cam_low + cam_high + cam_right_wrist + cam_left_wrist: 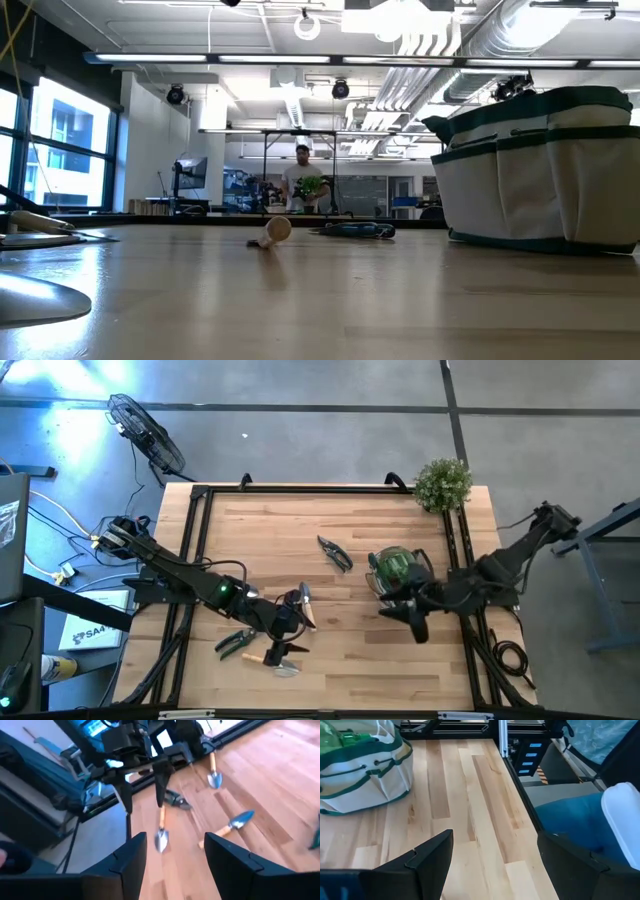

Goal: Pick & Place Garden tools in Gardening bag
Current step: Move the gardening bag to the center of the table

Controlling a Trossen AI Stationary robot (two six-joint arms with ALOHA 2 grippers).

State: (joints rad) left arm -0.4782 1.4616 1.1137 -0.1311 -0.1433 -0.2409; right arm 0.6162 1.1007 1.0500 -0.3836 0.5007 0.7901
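The gardening bag (400, 572), beige with green trim, stands on the table's right half with a green spray bottle (340, 740) inside. Grey pruning shears (335, 552) lie near the middle. Green-handled shears (235, 643) and wooden-handled trowels (281, 656) lie at the near left. In the right wrist view three trowels (161, 832) show on the wood. My left gripper (300, 615) hovers open over those tools, nothing between its fingers (435, 852). My right gripper (415, 628) hangs open in the air beside the bag's near side, empty (175, 837).
A bushy green plant (442, 482) stands at the far right corner. Black frame rails (195, 550) run along the table's left, right and far sides. Bare wood lies between the bag and the left tools. A person (303, 180) stands far behind the table.
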